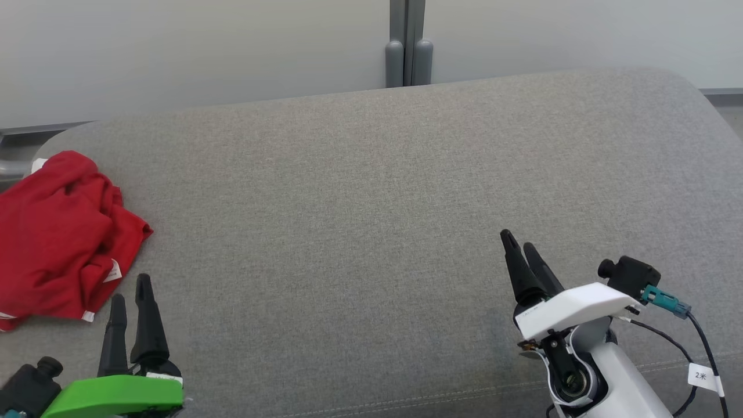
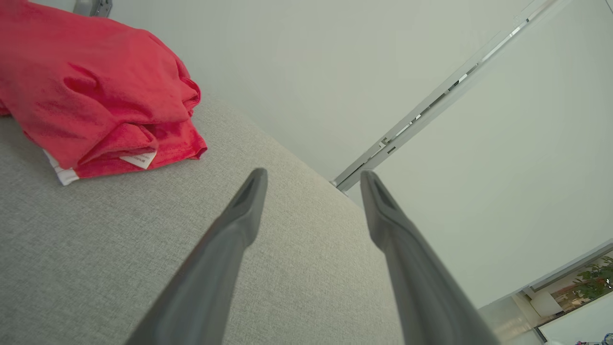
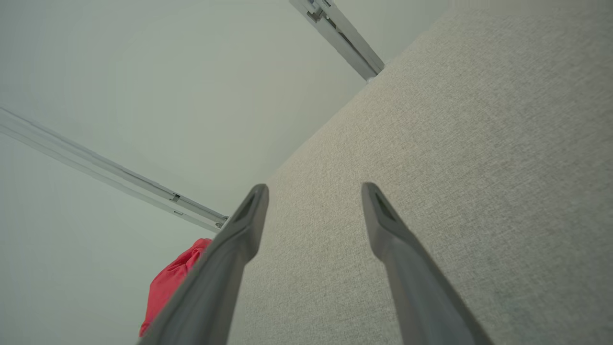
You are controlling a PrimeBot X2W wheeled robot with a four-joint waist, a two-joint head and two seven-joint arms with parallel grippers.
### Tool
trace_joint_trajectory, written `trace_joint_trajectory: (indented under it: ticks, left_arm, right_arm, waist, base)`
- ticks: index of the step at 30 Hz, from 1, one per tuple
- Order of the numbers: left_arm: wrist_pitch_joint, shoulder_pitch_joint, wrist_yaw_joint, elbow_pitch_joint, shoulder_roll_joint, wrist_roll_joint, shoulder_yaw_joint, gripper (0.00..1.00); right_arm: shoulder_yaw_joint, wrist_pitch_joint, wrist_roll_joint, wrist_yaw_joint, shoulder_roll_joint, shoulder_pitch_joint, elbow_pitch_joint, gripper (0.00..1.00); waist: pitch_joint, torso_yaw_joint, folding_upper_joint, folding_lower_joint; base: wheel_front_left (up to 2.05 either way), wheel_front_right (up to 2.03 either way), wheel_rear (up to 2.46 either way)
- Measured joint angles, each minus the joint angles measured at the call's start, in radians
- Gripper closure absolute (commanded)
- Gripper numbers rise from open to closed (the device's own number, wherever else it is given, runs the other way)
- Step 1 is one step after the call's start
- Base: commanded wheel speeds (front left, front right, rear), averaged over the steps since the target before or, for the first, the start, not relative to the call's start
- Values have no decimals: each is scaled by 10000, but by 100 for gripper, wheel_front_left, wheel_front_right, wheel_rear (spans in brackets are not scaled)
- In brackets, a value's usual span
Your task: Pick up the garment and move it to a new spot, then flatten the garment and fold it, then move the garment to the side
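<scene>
1. Head view: the red garment lies crumpled at 9 o'clock, on the far left end of the grey cushion, with part of it cut off by the frame edge.
2. A small white tag shows on the garment's near edge, toward 5 o'clock of the heap.
3. The left gripper sits low at 7 o'clock, with its dark fingers rising from a green wrist housing and pointing to about 12 o'clock.
4. Its fingertips are just beside the garment's near corner but apart from the cloth.
5. In the left wrist view the two fingers stand spread wide. Nothing is between them but bare cushion, and the garment lies off at 10 o'clock.
6. The right gripper is at 4 o'clock in the head view, well apart from the garment.
7. That arm leans in from the bottom edge on a white wrist housing, with the fingers slanting toward 11 o'clock above the cushion.
8. In the right wrist view its fingers are also parted wide and grip nothing. A sliver of red shows at 7 o'clock behind the left finger.
9. A black cable with a white label trails off the right wrist toward 4 o'clock.
10. A pale wall runs behind the cushion, with a grey post at 12 o'clock.
</scene>
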Motion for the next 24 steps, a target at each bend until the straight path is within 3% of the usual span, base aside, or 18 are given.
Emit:
trace_joint_trajectory:
  ticks: [9,24]
  left_arm:
    - [-291,-128,132,36,4,1101,-596,0]
    - [-660,-310,217,167,25,2945,-1269,0]
  right_arm:
    - [-46,-261,-1914,0,-8,327,-886,0]
    - [-347,-610,-3722,0,-4,674,-1407,0]
  waist:
    - [24,-74,0,0]
    - [-3,-151,0,0]
  base:
    - [0,0,0]
    - [0,0,0]
